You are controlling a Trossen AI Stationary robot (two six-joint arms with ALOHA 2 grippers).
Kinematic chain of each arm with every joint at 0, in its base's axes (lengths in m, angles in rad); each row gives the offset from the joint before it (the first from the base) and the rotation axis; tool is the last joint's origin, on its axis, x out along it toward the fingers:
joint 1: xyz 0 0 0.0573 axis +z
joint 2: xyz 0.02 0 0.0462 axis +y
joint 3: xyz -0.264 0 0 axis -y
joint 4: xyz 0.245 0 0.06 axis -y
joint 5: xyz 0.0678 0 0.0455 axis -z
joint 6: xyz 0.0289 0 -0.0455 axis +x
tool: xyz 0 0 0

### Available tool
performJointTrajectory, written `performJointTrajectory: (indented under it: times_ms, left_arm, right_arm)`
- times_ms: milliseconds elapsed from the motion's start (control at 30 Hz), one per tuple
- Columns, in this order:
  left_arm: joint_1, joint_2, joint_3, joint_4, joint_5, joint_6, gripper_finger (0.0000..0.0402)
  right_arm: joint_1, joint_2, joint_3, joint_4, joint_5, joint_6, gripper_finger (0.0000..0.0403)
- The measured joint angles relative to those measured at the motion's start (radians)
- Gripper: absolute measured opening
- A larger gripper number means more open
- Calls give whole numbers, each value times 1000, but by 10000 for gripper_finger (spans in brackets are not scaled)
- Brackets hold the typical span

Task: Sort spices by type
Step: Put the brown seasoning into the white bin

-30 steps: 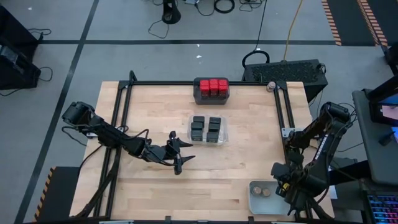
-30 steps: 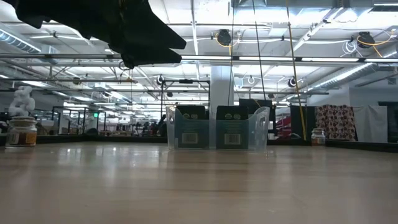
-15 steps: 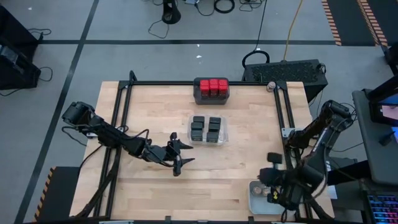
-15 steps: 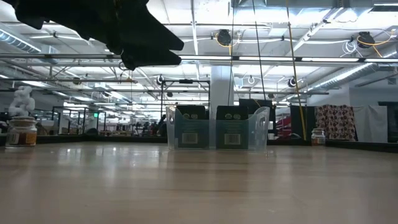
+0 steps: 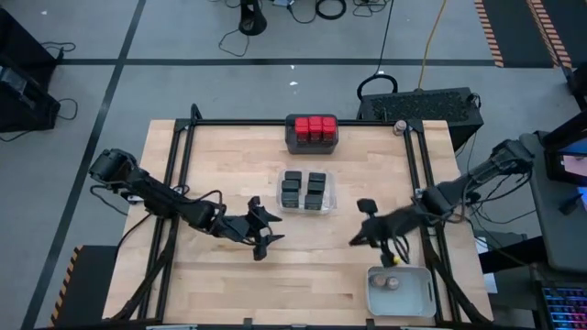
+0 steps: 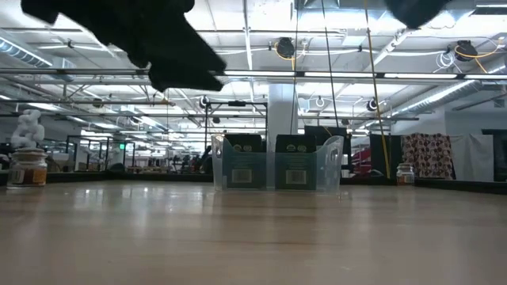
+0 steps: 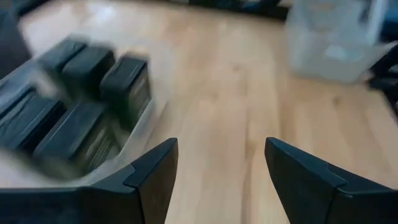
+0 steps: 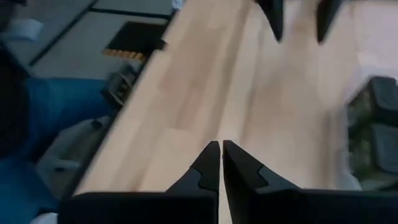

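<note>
With the left gripper [image 5: 261,232] spread empty and the right gripper [image 5: 365,223] pressed together empty, a remaining jar [image 5: 400,126] was judged best approached with fingers opened first.

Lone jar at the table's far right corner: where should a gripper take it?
Probably from straight above, fingers closing across the round top of the jar. It stands upright and alone, but the black frame runs close beside it, so a sideways approach looks cramped.

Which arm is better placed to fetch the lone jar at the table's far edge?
Right gripper, probably: the jar and pale grey tray lie on its side; left gripper hovers farther off.
</note>
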Motion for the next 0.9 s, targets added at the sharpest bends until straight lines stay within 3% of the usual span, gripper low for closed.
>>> performJointTrajectory:
  times_ms: [200,333,467,600,733,900]
  left_arm:
    - [-1,-76,113,-465,-135,-175,247]
    - [17,-123,141,-720,-139,-287,247]
    - [78,-158,150,-1004,-58,-507,247]
    - [154,-177,167,-1235,70,-614,247]
    - [243,-182,172,-1410,228,-588,247]
    - [339,-174,172,-1608,284,-466,247]
  right_arm:
    - [-124,-6,-38,4,-67,-110,0]
    - [-186,15,-43,31,-105,-170,0]
    - [-221,42,-43,36,-173,-198,0]
    - [-229,76,-43,43,-197,-236,0]
    - [-230,102,-43,55,-197,-260,0]
    - [-229,120,-43,67,-218,-254,0]
